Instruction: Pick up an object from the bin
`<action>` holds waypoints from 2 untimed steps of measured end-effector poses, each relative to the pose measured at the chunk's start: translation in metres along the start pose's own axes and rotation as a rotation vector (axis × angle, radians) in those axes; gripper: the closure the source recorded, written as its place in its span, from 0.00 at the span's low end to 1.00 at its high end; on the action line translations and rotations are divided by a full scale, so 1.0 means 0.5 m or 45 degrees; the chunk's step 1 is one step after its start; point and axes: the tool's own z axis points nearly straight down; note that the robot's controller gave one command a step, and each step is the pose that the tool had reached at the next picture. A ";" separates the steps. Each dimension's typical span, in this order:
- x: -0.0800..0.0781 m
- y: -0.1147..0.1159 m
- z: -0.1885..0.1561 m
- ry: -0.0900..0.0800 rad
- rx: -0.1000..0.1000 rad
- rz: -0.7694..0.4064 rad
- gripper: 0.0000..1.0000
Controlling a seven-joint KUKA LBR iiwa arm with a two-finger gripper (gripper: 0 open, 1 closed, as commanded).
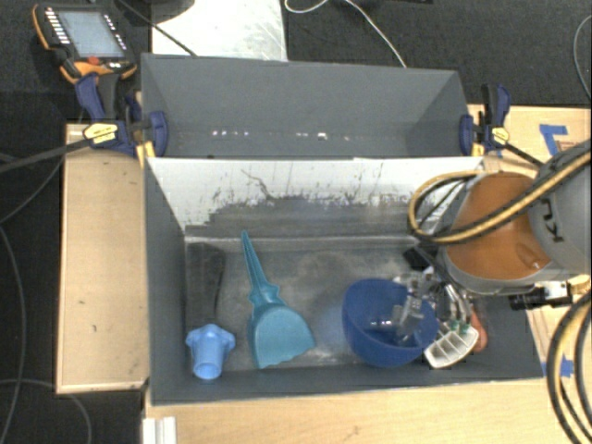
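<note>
My gripper (pixel 413 305) is low in the bin's front right part, reaching over the right rim of a dark blue bowl (pixel 370 333), with its tip inside the bowl. A white ribbed thing with a red-orange part (pixel 451 346) lies right of the bowl, just under the gripper's body. Nothing shows as held.
A light blue scoop with a long pointed handle (pixel 270 323) lies left of the bowl. A small blue knobbed piece (pixel 208 348) sits in the front left corner, and a dark flat block (pixel 205 280) lies behind it. The arm's orange cover and cables hang over the right wall.
</note>
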 end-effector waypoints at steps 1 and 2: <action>0.000 0.001 0.000 0.000 0.001 -0.002 1.00; 0.001 0.001 -0.004 0.001 0.000 -0.002 1.00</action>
